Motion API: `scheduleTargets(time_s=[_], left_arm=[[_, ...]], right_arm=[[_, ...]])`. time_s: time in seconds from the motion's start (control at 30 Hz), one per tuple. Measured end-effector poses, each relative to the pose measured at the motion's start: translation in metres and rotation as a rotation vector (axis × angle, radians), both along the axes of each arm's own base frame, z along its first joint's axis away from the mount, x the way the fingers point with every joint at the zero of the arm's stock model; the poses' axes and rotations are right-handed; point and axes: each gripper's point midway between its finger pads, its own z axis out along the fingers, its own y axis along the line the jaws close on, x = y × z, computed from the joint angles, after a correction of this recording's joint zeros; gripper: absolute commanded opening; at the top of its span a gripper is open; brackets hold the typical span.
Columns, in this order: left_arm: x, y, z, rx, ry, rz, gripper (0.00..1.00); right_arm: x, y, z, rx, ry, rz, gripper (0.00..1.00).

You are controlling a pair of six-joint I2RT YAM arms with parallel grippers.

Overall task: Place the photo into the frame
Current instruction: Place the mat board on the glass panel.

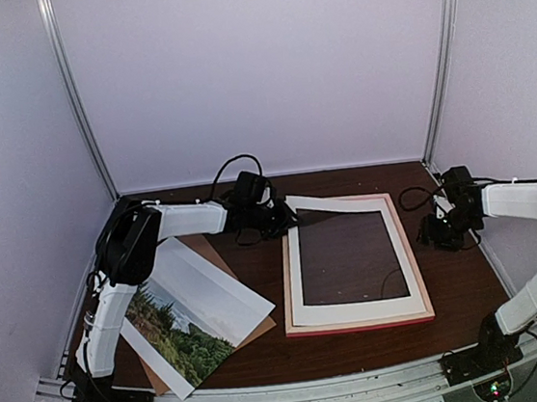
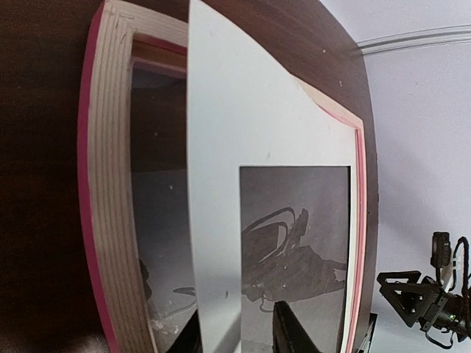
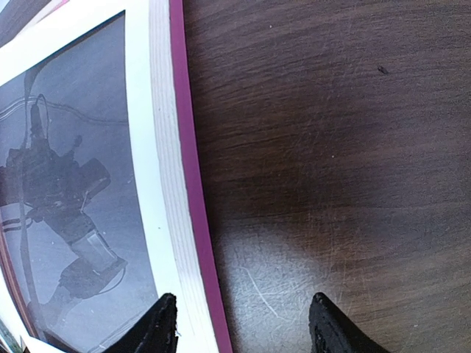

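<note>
The photo (image 1: 190, 317), a landscape print with a white border, lies flat at the near left. The frame (image 1: 360, 324), pink with pale wood sides, lies right of the middle; it also shows in the left wrist view (image 2: 110, 220) and the right wrist view (image 3: 173, 184). A white mat (image 1: 358, 309) lies in it, with its far left corner raised. My left gripper (image 1: 285, 220) is at that corner. Its fingers stand apart with the mat's strip (image 2: 243, 110) between them (image 2: 235, 334). My right gripper (image 1: 439, 232) is open and empty, straddling the frame's right edge (image 3: 241, 323).
A brown backing board (image 1: 260, 336) lies under the photo, sticking out at its right. The frame's glass reflects the arms. Cage posts and pale walls stand behind and beside the dark wood table (image 1: 453, 287).
</note>
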Motion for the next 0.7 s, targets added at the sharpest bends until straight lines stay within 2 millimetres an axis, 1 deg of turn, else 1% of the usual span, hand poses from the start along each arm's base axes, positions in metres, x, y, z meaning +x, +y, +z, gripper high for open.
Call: scheduleTargets(time_s=[0.3, 0.53, 0.7], left_arm=[[-0.006, 0.004, -0.008, 0.042, 0.017, -0.021, 0.38], [-0.008, 0.004, -0.006, 0.066, 0.011, -0.045, 0.48], [-0.013, 0.003, -0.006, 0.086, 0.017, -0.063, 0.51]], right_arm=[[0.001, 0.001, -0.004, 0.006, 0.002, 0.002, 0.61], [0.001, 0.002, -0.004, 0.012, 0.002, 0.003, 0.61], [0.001, 0.004, -0.005, 0.018, 0.008, 0.006, 0.61]])
